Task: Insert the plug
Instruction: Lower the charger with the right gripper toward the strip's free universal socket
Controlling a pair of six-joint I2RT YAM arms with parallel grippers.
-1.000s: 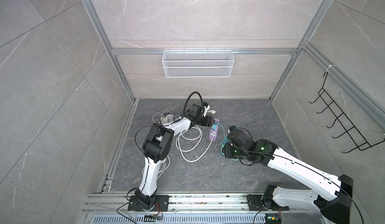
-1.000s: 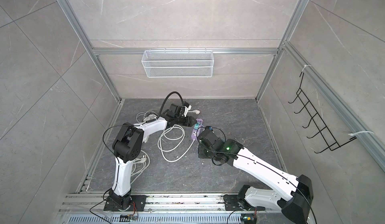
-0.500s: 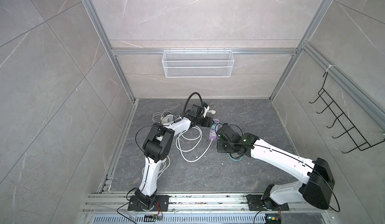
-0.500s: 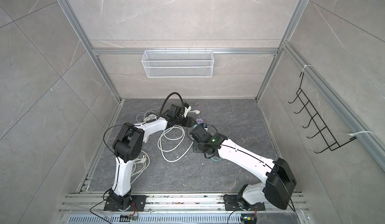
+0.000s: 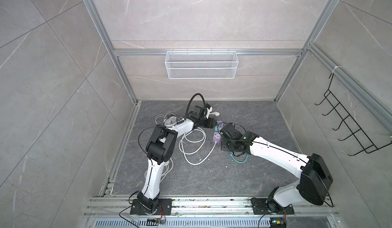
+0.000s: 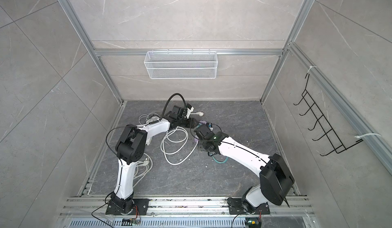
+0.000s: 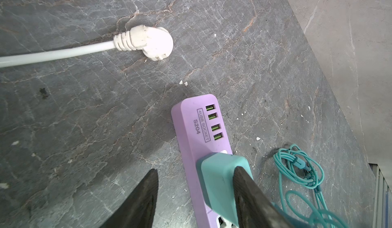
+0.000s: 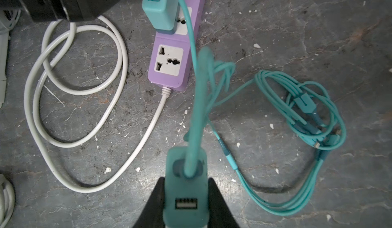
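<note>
Two grippers meet over the purple power strip [image 5: 216, 135], which lies on the dark stone floor [image 5: 254, 173] near the middle of the frame in both top views. The left arm comes in from the lower left and the right arm from the lower right.

The teal plug [image 7: 218, 178] stands on the strip's socket face, just beside the row of four green USB ports. In the right wrist view it leans a little, and whether its pins are fully home cannot be told.

The left gripper [image 7: 195, 169] straddles this plug with its jaws apart, so it is released, not clamped. One finger sits at the plug's side (whether it touches is unclear). The other is clear of the plug, with bare floor showing between them.

The right gripper [image 8: 186, 180] is clenched on a teal block [image 8: 186, 195] with a USB port on its face. A teal cord [image 8: 192, 110] runs from this block up toward the plug.

A second socket on the strip, nearer the strip's own white cord [image 8: 148, 129], is uncovered. That cord loops across the floor left of centre in the top views.

A bundled teal cable [image 8: 307, 114] lies on the floor near the strip, apart from it. A white plug [image 7: 148, 41] lies flat on the floor beyond the strip's USB end, above centre in the top views.
</note>
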